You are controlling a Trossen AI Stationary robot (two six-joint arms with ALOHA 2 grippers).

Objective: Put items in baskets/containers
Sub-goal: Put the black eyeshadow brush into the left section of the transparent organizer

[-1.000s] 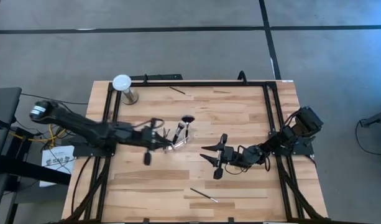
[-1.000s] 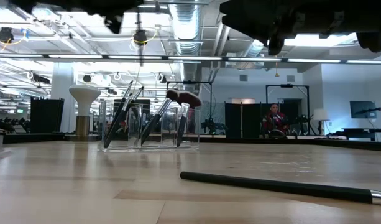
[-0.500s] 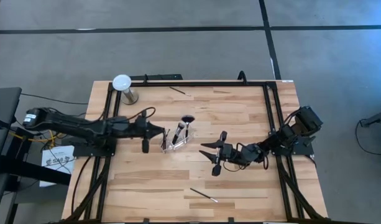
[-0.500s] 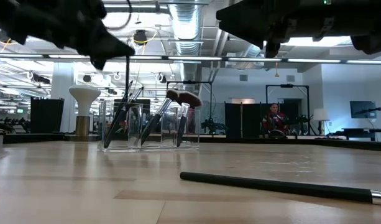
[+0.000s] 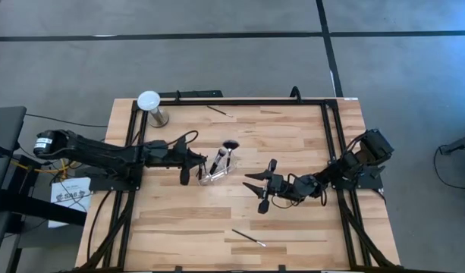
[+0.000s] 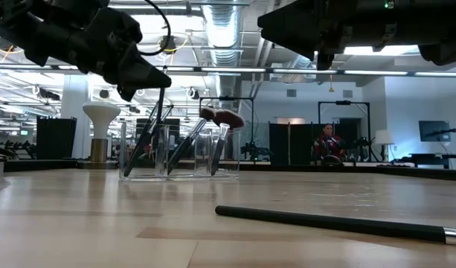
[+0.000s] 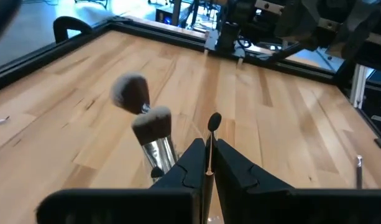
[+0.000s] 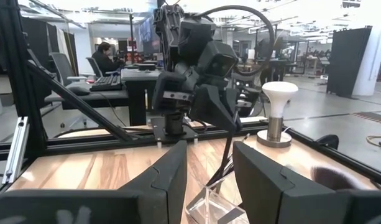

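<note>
The left gripper (image 5: pixel 188 160) is clamped on a thin brush (image 7: pixel 209 163), whose stick passes between the closed fingers (image 7: pixel 235 169) with its small dark tip showing just past them. Compared with one second ago, this gripper has swung up from the near side of the cup (image 5: pixel 215 173) and now sits level with the cup's left end, just beside it; half a second ago it was slightly farther left. In the low view the held brush hangs nearly vertical from the gripper, its lower end at or just inside the cup rim; the frames do not settle whether it is already inside. Judged from this, the insertion step is in its final approach: the brush is aligned over the opening, and release remains. Directly beyond the fingers, several brushes already stand tilted in the cup, two with full round heads (image 7: pixel 140 102). Farther out on the right, the right gripper (image 5: pixel 262 192) hovers above the table with jaws wide and empty, well apart from the cup and hardly displaced over the last second. Two brushes are still loose: one (image 5: pixel 248 238) near the front edge, toward the right gripper, and one (image 5: pixel 217 111) at the far edge. The stand (image 5: pixel 150 106) occupies the far left corner.
</note>
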